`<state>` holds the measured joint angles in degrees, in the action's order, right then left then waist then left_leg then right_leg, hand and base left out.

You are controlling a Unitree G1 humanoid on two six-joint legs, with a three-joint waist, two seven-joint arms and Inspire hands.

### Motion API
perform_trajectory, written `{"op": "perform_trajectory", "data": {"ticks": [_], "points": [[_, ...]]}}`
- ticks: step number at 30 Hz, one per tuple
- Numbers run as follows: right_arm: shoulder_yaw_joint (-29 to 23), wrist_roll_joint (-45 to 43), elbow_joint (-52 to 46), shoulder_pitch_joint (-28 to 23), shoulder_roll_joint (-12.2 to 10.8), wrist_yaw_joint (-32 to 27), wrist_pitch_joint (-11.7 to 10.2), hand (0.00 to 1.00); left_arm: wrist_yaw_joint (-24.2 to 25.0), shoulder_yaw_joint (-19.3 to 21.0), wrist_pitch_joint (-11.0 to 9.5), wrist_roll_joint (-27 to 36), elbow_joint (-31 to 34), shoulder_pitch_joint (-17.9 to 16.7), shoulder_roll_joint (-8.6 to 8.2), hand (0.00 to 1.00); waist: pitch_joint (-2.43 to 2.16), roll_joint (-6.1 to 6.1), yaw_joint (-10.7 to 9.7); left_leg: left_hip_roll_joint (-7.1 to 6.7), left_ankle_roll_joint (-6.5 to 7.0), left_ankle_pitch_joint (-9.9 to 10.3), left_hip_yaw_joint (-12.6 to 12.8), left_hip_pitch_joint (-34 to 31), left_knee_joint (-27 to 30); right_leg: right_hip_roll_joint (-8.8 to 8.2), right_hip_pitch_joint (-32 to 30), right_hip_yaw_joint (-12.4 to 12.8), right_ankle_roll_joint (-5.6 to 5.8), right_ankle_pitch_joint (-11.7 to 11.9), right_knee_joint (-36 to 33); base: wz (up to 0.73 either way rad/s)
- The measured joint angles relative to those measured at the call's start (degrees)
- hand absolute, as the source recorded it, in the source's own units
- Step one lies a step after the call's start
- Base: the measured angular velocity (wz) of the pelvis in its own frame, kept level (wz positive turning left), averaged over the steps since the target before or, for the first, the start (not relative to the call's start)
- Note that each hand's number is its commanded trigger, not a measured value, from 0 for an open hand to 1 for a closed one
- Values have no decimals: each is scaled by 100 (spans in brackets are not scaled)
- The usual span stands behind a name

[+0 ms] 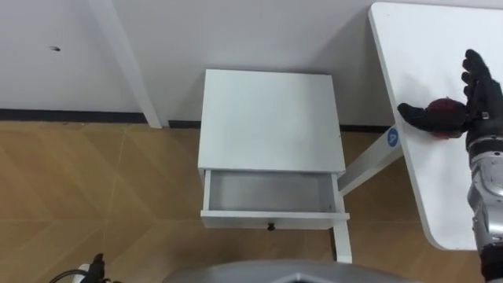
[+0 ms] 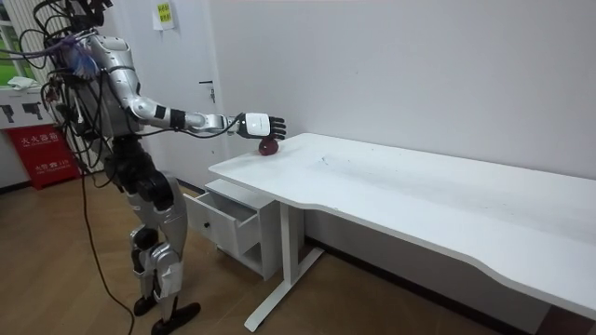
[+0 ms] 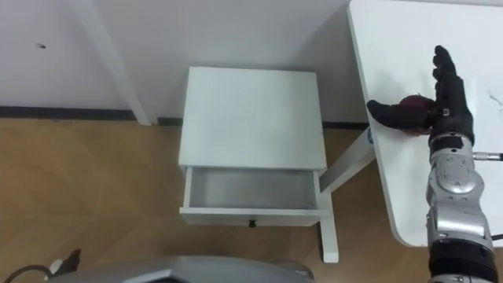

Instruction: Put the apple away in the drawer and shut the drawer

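A dark red apple (image 1: 446, 109) lies near the left end of the white table (image 1: 424, 47). My right hand (image 1: 471, 106) reaches over the table to it. Its fingers point straight past the apple's right side and the thumb stretches along its near left side, so the hand is open around the apple. In the room view the hand (image 2: 261, 124) sits just over the apple (image 2: 268, 146). The white nightstand (image 1: 271, 118) stands left of the table, its drawer (image 1: 271, 192) pulled out and empty. A dark bit of my left hand (image 1: 97, 267) shows at the bottom left edge.
The drawer front carries a small dark knob (image 1: 270, 226). A white table leg (image 1: 342, 236) stands right beside the drawer's right corner. A white wall runs behind the nightstand, with wooden floor to its left. I stand upright in front of the nightstand.
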<state>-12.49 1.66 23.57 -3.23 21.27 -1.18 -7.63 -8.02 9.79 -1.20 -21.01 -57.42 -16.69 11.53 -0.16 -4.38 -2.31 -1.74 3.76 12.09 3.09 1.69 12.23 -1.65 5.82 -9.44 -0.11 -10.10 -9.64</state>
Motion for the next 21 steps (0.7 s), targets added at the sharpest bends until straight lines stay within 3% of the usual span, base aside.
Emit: {"op": "perform_trajectory", "data": {"ticks": [11, 14, 17, 21], "points": [[2, -571, 878, 109, 208, 65, -129, 0, 53, -66, -2, 0, -208, 38, 52, 0, 33, -96, 131, -2, 3, 8, -46, 69, 62, -7, 119, -68, 3, 2, -4, 2], [50, -640, 1293, 79, 225, 153, 26, 0, 118, -66, -2, 1, -238, 44, 78, 0, 50, -67, 153, -3, 4, 9, -41, 59, 76, -9, 114, -65, 3, 2, -5, -1], [57, -647, 1245, 103, 234, 155, -47, 0, 154, -61, -1, -6, -250, 90, 92, 0, 44, 2, 124, -3, 4, 9, -28, 54, 81, -10, 105, -60, 2, 2, -4, -3], [56, -653, 1245, 103, 234, 197, -47, 0, 237, -47, -2, -115, -253, 150, 100, 0, 22, 5, 119, -3, 4, 8, -24, 59, 81, -10, 109, -65, 2, 2, -4, 0]]}}
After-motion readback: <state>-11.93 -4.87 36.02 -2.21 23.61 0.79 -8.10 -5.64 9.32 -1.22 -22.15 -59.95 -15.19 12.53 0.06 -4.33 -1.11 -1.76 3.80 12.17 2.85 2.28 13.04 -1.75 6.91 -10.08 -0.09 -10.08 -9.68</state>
